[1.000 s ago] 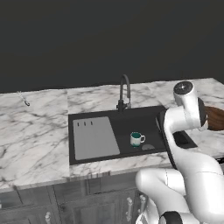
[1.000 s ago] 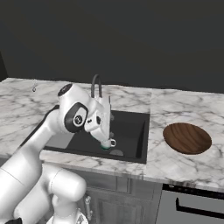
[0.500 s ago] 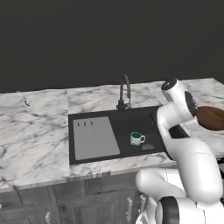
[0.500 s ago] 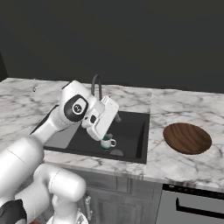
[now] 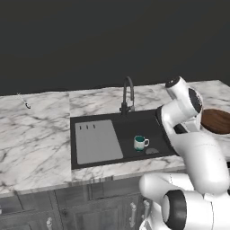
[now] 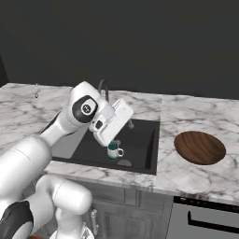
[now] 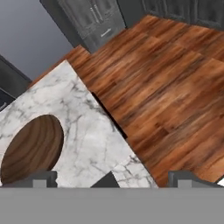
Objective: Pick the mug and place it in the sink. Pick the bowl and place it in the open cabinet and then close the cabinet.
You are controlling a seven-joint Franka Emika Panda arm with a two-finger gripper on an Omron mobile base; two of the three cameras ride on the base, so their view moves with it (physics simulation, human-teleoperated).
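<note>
Mug (image 5: 140,143) sat upright in the black sink (image 5: 157,117); wooden bowl (image 6: 200,147) lay on the marble counter (image 6: 186,173), untouched. Gripper (image 7: 113,178) was spread wide, empty, near the counter edge. Risk: an off-centre approach could shove the shallow bowl off that edge.

- The wall (image 5: 112,40) behind the counter is dark and plain.
- The counter (image 5: 36,134) is white marble with grey veins.
- Below it are grey wood-grain cabinets (image 5: 67,206).
- The floor (image 7: 170,96) is reddish-brown wood planks.
- A dishwasher (image 6: 205,219) stands under the counter.
</note>
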